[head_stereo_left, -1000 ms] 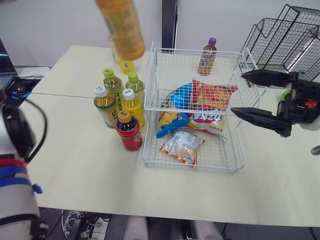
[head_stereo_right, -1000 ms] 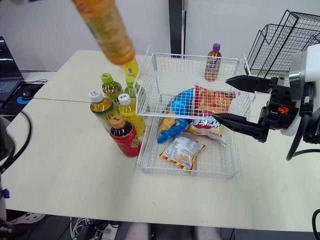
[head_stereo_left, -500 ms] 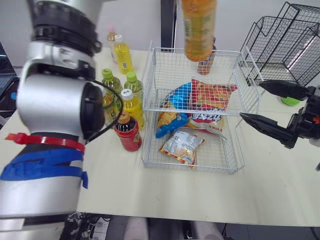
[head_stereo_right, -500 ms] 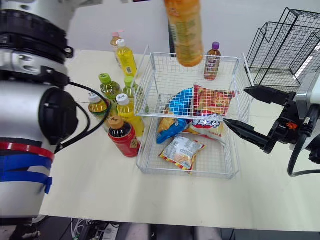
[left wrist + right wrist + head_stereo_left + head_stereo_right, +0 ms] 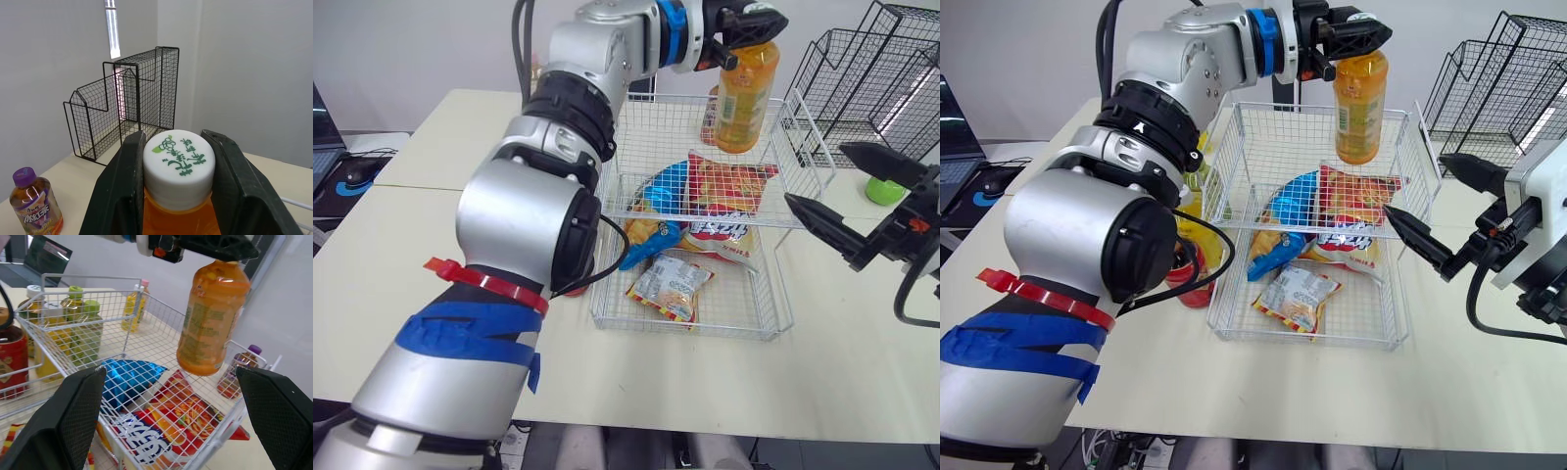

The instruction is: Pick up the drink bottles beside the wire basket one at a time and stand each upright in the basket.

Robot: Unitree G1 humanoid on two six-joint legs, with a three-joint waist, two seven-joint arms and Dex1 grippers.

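Above the far end of the wire basket [image 5: 690,329], holds the orange bottle [image 5: 744,93] upright by its cap in the clamped left gripper [image 5: 754,24], seemingly to lower it straight past the snack bags [image 5: 724,206], with the right gripper [image 5: 815,174] gaping empty alongside.

Lab (or office), laptop [image 5: 954,132], pale tables [image 5: 1332,392]

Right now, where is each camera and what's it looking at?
Left eye view: on the head, looking down at the wire basket; left arm over it, right gripper at right.
Right eye view: beside it, same scene, same arms.
Left wrist view: on that wrist, facing a black wire rack; left gripper shut on the orange bottle.
Right wrist view: on that wrist, facing into the basket between its open fingers.
Both wrist views share the orange bottle and a purple-capped bottle.
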